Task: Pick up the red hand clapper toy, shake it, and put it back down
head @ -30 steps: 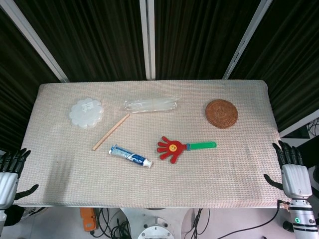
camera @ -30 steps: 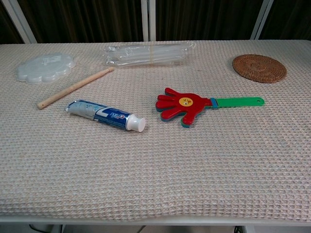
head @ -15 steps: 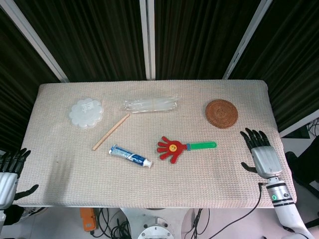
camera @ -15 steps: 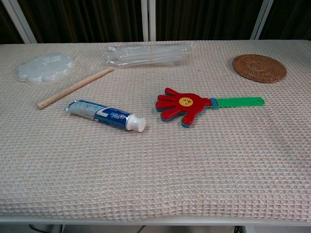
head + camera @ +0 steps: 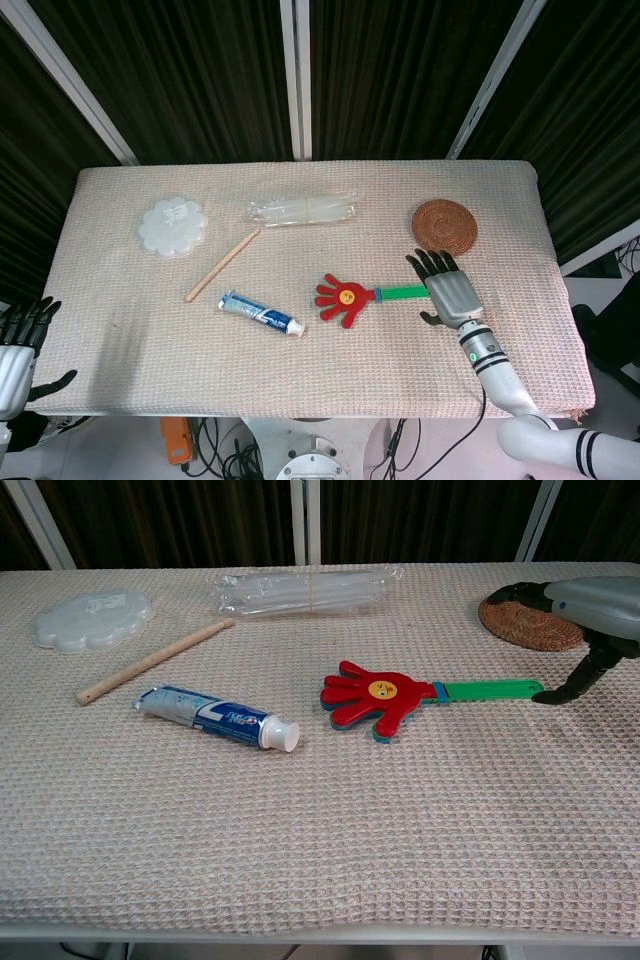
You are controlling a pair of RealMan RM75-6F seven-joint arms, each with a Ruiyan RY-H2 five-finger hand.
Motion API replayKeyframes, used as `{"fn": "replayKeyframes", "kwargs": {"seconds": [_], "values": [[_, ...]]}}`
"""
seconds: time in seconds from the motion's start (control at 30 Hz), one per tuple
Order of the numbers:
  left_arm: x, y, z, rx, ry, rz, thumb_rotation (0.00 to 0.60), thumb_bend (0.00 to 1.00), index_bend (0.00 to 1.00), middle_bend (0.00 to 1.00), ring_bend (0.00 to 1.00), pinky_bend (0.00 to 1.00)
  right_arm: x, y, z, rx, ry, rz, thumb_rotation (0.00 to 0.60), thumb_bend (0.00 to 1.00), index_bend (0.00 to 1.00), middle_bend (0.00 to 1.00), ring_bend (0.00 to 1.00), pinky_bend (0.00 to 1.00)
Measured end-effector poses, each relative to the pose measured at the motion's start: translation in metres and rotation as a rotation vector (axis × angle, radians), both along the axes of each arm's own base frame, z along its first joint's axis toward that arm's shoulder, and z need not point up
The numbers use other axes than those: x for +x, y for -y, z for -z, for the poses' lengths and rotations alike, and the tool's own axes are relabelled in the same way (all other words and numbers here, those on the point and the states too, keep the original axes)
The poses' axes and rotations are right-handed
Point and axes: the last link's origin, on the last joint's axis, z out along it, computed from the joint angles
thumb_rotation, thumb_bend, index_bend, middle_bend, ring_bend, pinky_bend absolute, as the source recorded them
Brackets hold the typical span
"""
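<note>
Hovering with fingers spread and empty, the right hand (image 5: 452, 294) sits at the green handle end of the clapper (image 5: 368, 296), which lies flat mid-surface, long axis running left-right, red palm pointing left.

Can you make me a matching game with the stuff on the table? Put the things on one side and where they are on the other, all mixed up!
Things:
1. red hand clapper toy
2. toothpaste tube
3. woven coaster
4. white flower-shaped lid

Places:
A. far right part of the table, just beyond the right hand
B. far left part of the table
C. middle of the table, its green handle pointing at the right hand
D. near the wooden stick, cap pointing toward the clapper

Pairs: 1-C, 2-D, 3-A, 4-B
</note>
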Motion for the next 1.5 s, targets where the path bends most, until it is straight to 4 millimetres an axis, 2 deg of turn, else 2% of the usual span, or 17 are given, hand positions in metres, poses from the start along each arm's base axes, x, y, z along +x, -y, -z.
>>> {"fn": "replayKeyframes", "kwargs": {"seconds": [0.13, 0.23, 0.37, 0.63, 1.03, 1.5], "values": [[-0.002, 0.001, -0.001, 0.003, 0.003, -0.002, 0.6, 0.1, 0.04, 0.02, 0.0, 0.03, 0.024, 0.006, 0.024, 0.031, -0.007, 0.001, 0.6, 0.13, 0.08, 0.0, 0.0, 0.0], [-0.002, 0.001, -0.003, 0.005, 0.005, -0.002, 0.6, 0.1, 0.04, 0.02, 0.0, 0.03, 0.041, 0.011, 0.037, 0.043, 0.006, 0.002, 0.6, 0.14, 0.15, 0.0, 0.0, 0.0], [-0.003, 0.001, -0.005, 0.011, 0.006, 0.001, 0.6, 0.1, 0.04, 0.02, 0.0, 0.03, 0.054, 0.016, 0.048, 0.043, -0.003, -0.003, 0.6, 0.15, 0.18, 0.0, 0.0, 0.0], [-0.006, 0.004, -0.007, 0.016, 0.009, -0.009, 0.6, 0.1, 0.04, 0.02, 0.0, 0.03, 0.057, 0.02, 0.061, 0.037, -0.03, 0.028, 0.6, 0.15, 0.19, 0.0, 0.0, 0.0], [-0.005, 0.005, -0.008, 0.019, 0.008, -0.003, 0.6, 0.1, 0.04, 0.02, 0.0, 0.03, 0.059, 0.024, 0.074, 0.029, -0.017, 0.037, 0.6, 0.18, 0.31, 0.01, 0.0, 0.0], [-0.006, 0.006, -0.008, 0.019, 0.009, -0.006, 0.6, 0.1, 0.04, 0.02, 0.0, 0.03, 0.06, 0.025, 0.083, 0.043, -0.017, 0.051, 0.6, 0.2, 0.35, 0.02, 0.0, 0.0]]}}
